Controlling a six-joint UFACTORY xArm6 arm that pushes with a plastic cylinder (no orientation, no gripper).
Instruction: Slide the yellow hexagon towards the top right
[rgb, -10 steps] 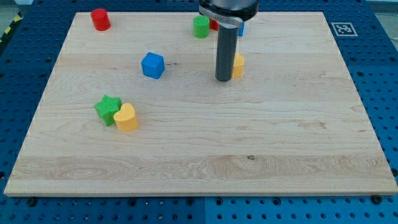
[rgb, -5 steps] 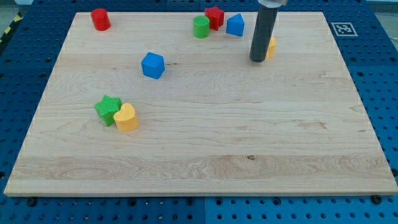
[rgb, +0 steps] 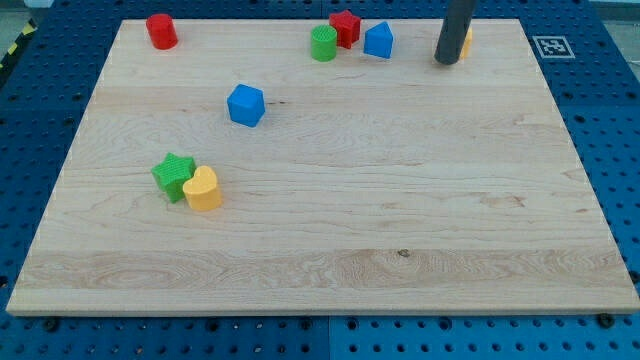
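My tip (rgb: 449, 62) stands on the bench (rgb: 350, 220) near its top right corner. The arm carries no claw, only the straight dark rod, so there is nothing to spread or press together. The tip simply rests against the work.

The yellow hexagon (rgb: 467, 42) shows only as a thin sliver just to the right of my tip and slightly above it. The rod hides the rest of it. It appears to touch the rod, though the contact itself is hidden. I take the block for the hexagon from the task, since its shape cannot be made out here.

By my judgement the task is largely done, as the hexagon already lies close to the bench's top edge and well over to the right. What is left is small. There is some bare wood to the right of the block before the corner, so one short further push up and to the right would finish it, if more is wanted at all.

To the left of my tip, near the top edge, sit a blue block (rgb: 378, 40), a red block (rgb: 345, 27) and a green cylinder (rgb: 323, 44), all apart from the rod. A blue cube (rgb: 245, 104) lies well to the lower left. The green star (rgb: 174, 176) and yellow heart (rgb: 203, 189), touching each other, are farther that way still. A red cylinder (rgb: 161, 31) is far to the left
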